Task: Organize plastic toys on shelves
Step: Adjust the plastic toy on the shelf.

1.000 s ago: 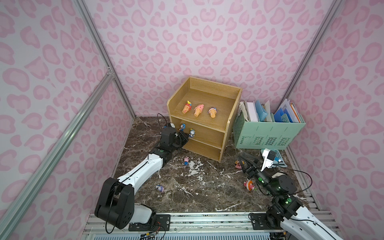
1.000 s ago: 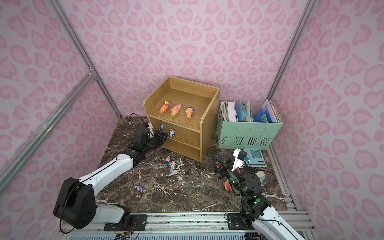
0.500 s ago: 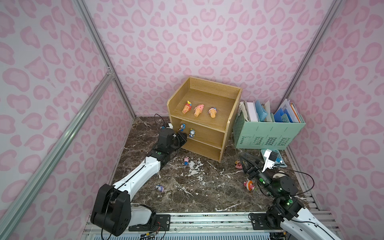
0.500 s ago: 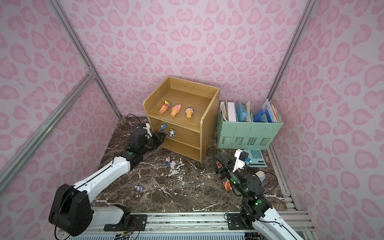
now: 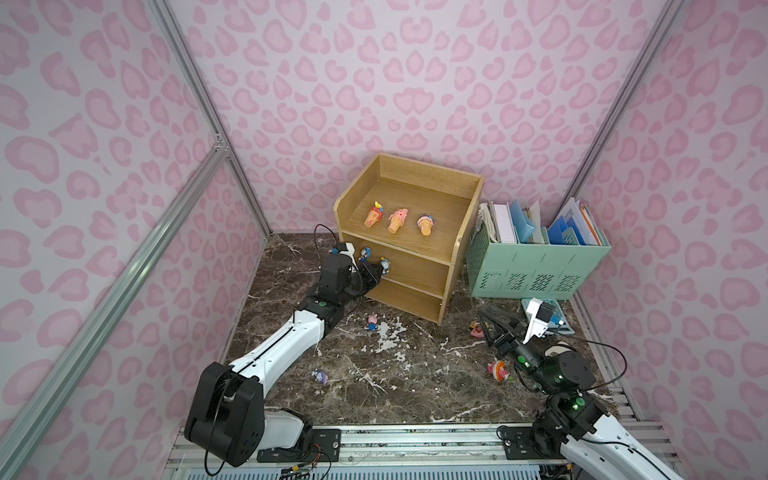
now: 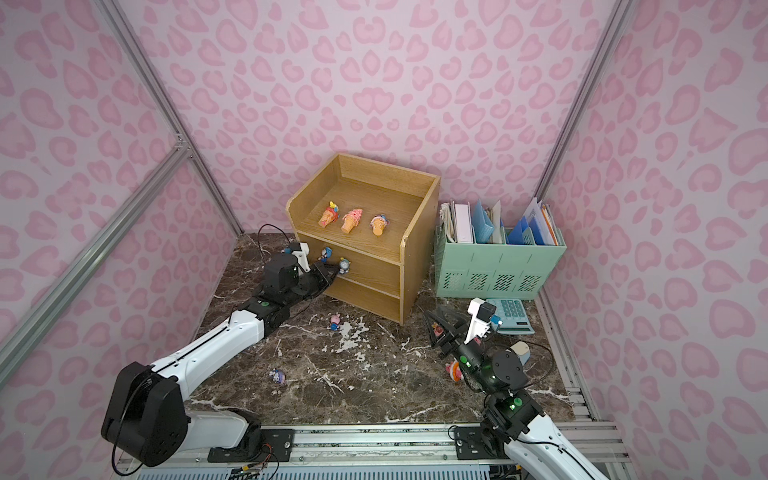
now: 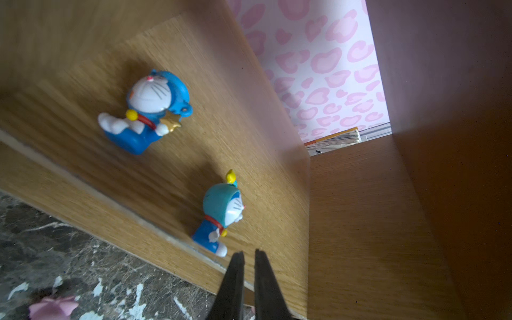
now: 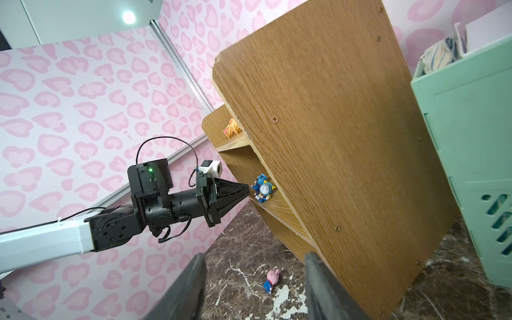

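Watching my left claw (image 7: 247,253), open just a crack and empty, at the lip of the shelves (image 6: 415,266), middle tier, I worry that any nudge forward would knock the small blue toy (image 7: 223,213) just beside it off that edge onto the counter (image 5: 415,374). A second blue toy (image 7: 151,110) sits deeper in. The left wrist view shows how close they are. The right wrist view shows my right claw (image 8: 255,254) spread and empty, with a pink toy (image 8: 272,278) lying on the counter beyond it.
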You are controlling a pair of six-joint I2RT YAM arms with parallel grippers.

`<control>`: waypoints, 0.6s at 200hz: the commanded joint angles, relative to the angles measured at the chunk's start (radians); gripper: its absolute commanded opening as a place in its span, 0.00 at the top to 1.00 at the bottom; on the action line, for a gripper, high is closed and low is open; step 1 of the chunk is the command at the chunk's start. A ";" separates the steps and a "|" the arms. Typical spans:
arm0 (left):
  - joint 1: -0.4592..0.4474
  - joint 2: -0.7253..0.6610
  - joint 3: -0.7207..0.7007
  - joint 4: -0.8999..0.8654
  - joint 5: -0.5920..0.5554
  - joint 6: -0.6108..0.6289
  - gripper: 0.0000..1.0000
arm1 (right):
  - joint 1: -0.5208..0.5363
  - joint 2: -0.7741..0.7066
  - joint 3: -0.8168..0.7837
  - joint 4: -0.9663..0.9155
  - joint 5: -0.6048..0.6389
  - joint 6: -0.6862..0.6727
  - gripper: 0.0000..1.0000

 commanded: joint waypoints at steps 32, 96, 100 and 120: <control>-0.001 0.056 0.034 0.023 -0.026 0.015 0.88 | 0.001 0.002 0.009 0.014 -0.003 -0.006 0.41; 0.003 0.070 0.049 -0.035 -0.104 0.039 0.88 | 0.001 -0.009 0.010 0.003 0.001 -0.010 0.41; 0.004 0.071 0.049 -0.037 -0.105 0.037 0.88 | 0.001 -0.008 0.011 0.003 0.001 -0.010 0.41; 0.008 0.079 0.045 -0.034 -0.101 0.034 0.88 | 0.001 -0.010 0.012 0.003 0.001 -0.010 0.41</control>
